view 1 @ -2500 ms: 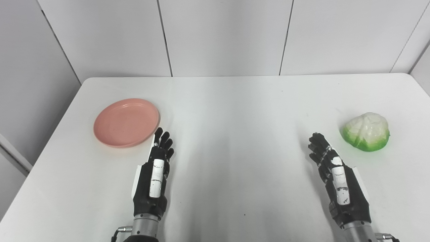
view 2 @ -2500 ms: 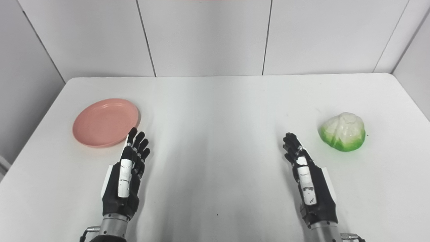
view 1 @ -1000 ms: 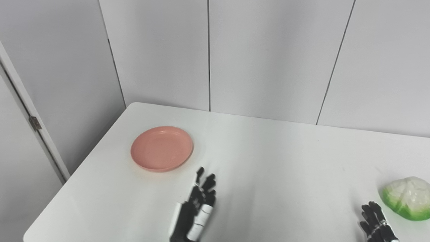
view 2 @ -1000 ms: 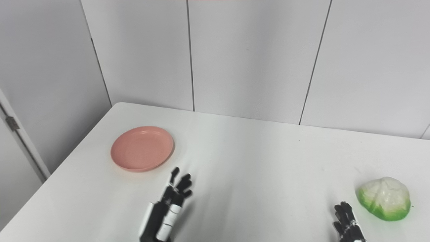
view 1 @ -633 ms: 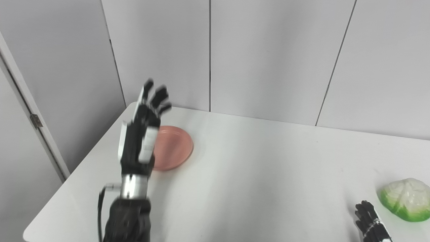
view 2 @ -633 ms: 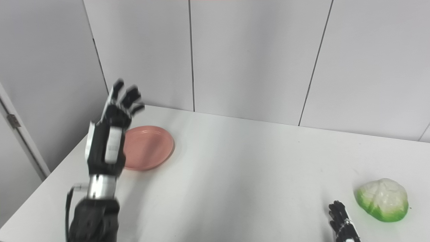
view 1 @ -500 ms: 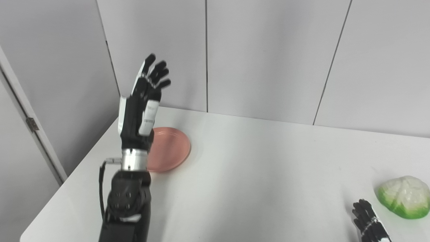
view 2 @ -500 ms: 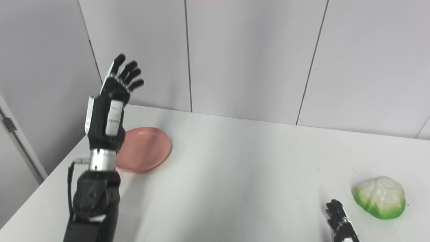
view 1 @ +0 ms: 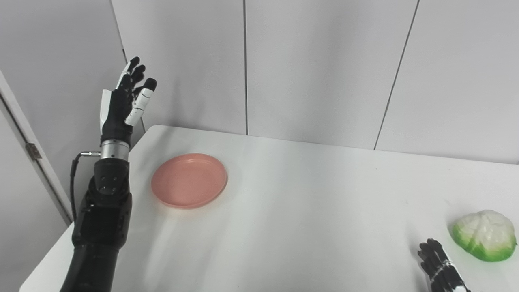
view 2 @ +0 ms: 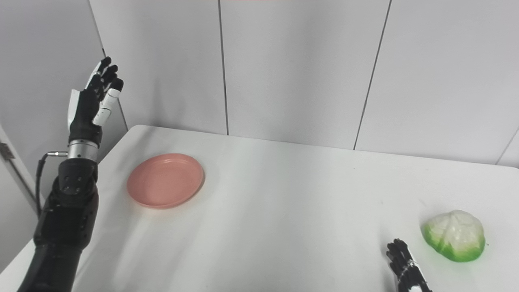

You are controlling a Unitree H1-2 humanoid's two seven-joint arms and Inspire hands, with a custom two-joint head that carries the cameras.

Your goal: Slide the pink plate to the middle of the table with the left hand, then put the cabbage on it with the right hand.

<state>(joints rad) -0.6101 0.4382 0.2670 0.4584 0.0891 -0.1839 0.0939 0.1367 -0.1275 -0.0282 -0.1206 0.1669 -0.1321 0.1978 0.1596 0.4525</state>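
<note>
- The left robot hand [view 1: 121, 106] is raised high, left of the desk's far-left corner, fingers apart and holding nothing.
- The pink plate [view 1: 189, 180] lies flat on the left part of the desk [view 1: 308, 202], not touched; a fast descent could hit its rim, flip it or push it toward the near-left edge.
- The right robot hand [view 2: 405, 265] is at the bottom edge, fingers spread and empty; the cabbage [view 2: 454, 235] is just beside it, and an early move could knock it away.
</note>
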